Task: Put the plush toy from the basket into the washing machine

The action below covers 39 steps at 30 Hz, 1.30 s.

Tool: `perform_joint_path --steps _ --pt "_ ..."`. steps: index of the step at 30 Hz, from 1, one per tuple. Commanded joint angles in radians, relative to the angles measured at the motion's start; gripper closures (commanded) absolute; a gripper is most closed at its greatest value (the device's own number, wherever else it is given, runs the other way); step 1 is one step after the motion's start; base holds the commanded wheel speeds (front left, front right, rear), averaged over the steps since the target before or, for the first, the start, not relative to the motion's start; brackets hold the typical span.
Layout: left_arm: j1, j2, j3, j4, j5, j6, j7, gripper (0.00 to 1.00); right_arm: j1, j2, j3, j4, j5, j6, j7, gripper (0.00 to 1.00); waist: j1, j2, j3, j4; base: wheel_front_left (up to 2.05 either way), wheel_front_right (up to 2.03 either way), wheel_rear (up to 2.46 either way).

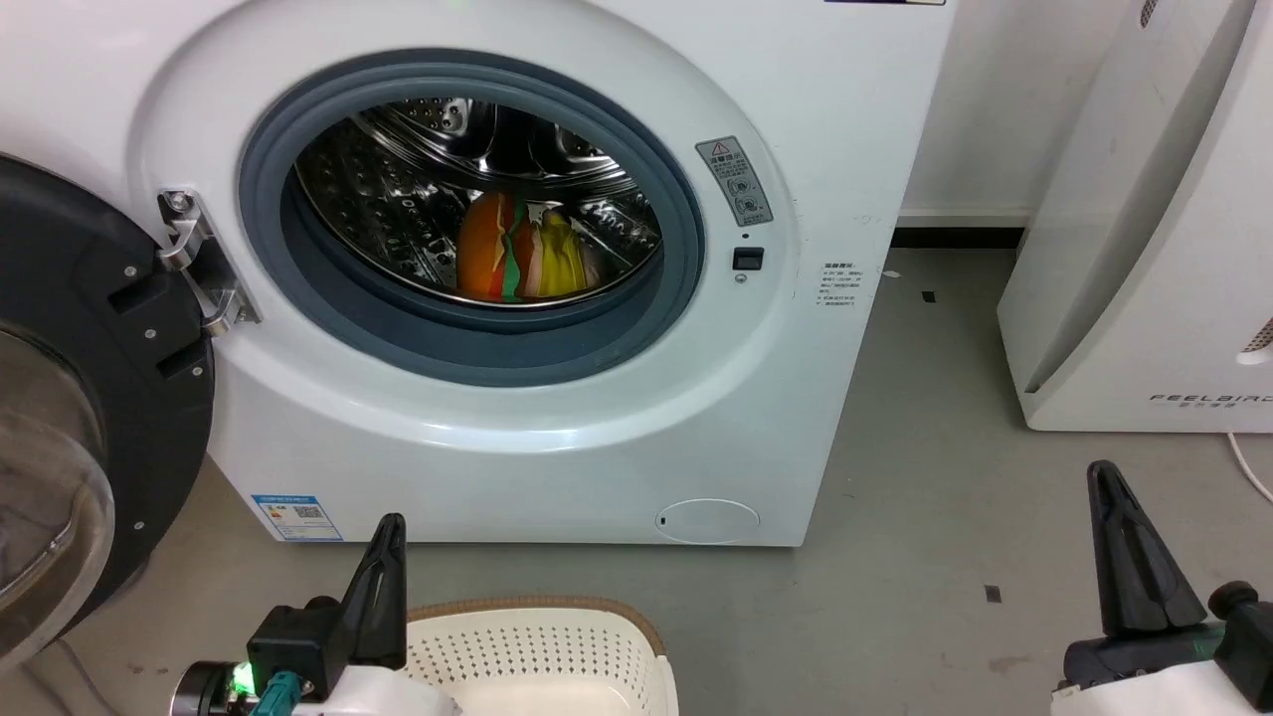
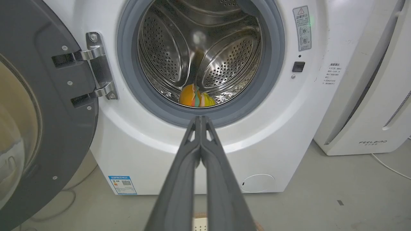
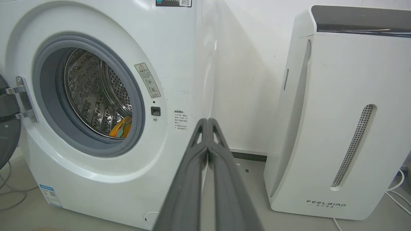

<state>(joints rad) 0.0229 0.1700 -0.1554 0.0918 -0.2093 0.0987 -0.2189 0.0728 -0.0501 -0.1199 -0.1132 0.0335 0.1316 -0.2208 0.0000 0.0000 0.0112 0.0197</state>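
The plush toy (image 1: 522, 254) lies inside the steel drum of the washing machine (image 1: 557, 438), orange part to the left, yellow body to the right. It also shows low in the drum as the plush toy (image 2: 196, 98) and the plush toy (image 3: 121, 127). The black-rimmed glass door (image 1: 70, 398) stands swung open at the left. The cream basket (image 1: 542, 651) sits on the floor below, and what I see of its inside holds nothing. My left gripper (image 1: 390, 525) is shut beside the basket; its fingers (image 2: 201, 119) meet. My right gripper (image 1: 1102, 475) is shut at the lower right, holding nothing.
A white FEELBIRD appliance (image 1: 1144, 249) stands to the right of the washer, a white cable (image 1: 1248, 467) trailing from it. Bare grey floor (image 1: 935, 517) lies between the two machines. The door hinge (image 1: 199, 264) juts out at the left of the opening.
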Motion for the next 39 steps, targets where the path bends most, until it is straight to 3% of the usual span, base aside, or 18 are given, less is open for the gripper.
perform_joint_path --steps 1,39 --pt "-0.004 -0.006 0.007 -0.009 0.014 -0.007 0.008 1.0 -0.012 0.0 0.005 0.006 -0.004 0.0 0.01 1.0 0.0 0.0 0.0 0.0 0.0 0.0 0.0" --pt "-0.011 -0.049 0.063 -0.04 0.088 -0.041 0.088 1.0 -0.035 0.0 0.049 0.046 -0.015 0.0 0.09 1.0 0.0 0.0 -0.004 -0.008 0.0 0.0 0.0"
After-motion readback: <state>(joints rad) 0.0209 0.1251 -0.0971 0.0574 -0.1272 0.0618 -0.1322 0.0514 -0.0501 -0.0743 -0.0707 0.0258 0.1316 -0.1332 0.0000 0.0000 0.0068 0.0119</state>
